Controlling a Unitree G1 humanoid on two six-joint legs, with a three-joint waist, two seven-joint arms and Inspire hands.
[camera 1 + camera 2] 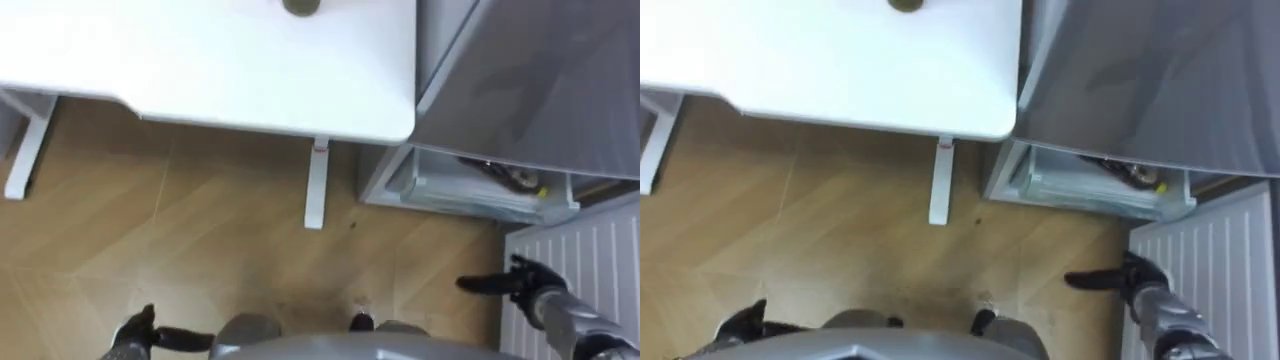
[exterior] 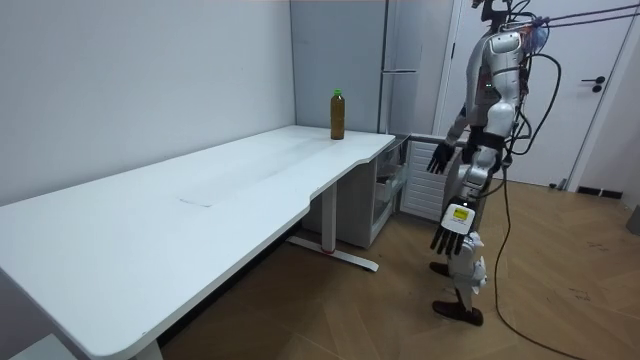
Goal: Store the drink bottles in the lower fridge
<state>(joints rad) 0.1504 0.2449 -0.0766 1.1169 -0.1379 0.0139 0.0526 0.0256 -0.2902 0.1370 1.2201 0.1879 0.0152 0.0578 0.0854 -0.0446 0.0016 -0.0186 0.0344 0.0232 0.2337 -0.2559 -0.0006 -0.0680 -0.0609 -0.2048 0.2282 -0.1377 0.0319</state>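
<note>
- The bottle (image 2: 338, 114) stands upright at the bench's (image 2: 200, 210) far corner, beside the fridge (image 2: 400, 60).
- The fridge's lower compartment (image 1: 470, 190) lies open.
- The right hand (image 1: 520, 280) is near it, fingers straight and holding nothing.
- The left hand (image 1: 135, 330) hangs low, fingers relaxed and apart.

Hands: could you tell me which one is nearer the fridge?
The right hand, open beside the white open fridge door; the left hand hangs far from it.

**Bright, even room light with soft shadows**

Light falls evenly over the room. The white table (image 1: 200, 60) top glares almost featureless. A faint, soft-edged shadow lies on the wooden floor (image 1: 200, 220) beneath it, and the grey fridge (image 1: 540, 80) door carries a dull sheen.
</note>
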